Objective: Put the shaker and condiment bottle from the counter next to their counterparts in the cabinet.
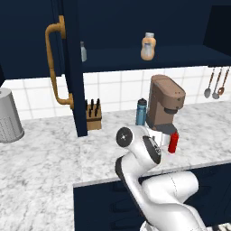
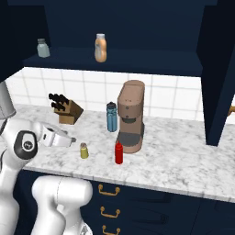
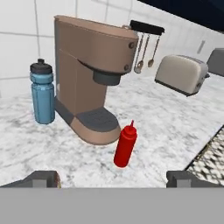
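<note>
Hand view: jaws (image 3: 111, 178) wide apart, empty, facing condiment bottle (image 3: 125, 145).

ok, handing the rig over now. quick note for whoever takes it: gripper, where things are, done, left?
Gripper: open, holding nothing, low over the counter just left of the shaker.
Shaker: standing on the counter near the front edge.
Condiment bottle: upright on the counter in front of the coffee machine.
Counterparts: grey shaker and peach-orange bottle on the open cabinet's shelf.
Done: nothing placed yet.
Left: move both the shaker and the condiment bottle up beside their counterparts.
</note>
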Available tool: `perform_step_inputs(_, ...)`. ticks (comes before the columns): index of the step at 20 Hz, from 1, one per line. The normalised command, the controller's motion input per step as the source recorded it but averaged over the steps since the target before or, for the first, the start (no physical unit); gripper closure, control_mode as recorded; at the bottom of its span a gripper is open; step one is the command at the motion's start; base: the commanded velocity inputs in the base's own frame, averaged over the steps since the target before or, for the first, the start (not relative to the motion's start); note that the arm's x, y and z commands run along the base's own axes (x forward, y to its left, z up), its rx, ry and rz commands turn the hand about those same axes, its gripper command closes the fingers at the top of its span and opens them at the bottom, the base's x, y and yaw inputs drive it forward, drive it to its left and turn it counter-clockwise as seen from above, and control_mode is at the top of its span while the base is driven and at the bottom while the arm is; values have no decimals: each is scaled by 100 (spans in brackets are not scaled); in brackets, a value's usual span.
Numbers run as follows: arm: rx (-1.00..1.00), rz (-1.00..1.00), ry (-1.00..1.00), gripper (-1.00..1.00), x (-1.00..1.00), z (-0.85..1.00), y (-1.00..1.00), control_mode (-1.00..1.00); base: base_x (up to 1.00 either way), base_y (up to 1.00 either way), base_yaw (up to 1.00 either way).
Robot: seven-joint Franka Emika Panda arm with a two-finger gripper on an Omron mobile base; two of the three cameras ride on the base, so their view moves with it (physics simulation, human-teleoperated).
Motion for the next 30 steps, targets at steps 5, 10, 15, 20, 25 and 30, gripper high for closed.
perform_step_inputs(5,-11,-22,-13,-100,-8,-42,3,-100,0,0,0)
perform_step_inputs(10,-9,-17,-21,-100,1,-17,10,-100,0,0,0)
perform_step_inputs(15,-3,-11,-5,-100,0,-6,3,-100,0,0,0)
perform_step_inputs(20,0,0,-1,-100,18,-2,14,-100,0,0,0)
perform_step_inputs(25,-5,0,0,-100,30,-51,0,-100,0,0,0)
perform_step_inputs(30,0,0,0,-100,12,-43,-3,-100,0,0,0)
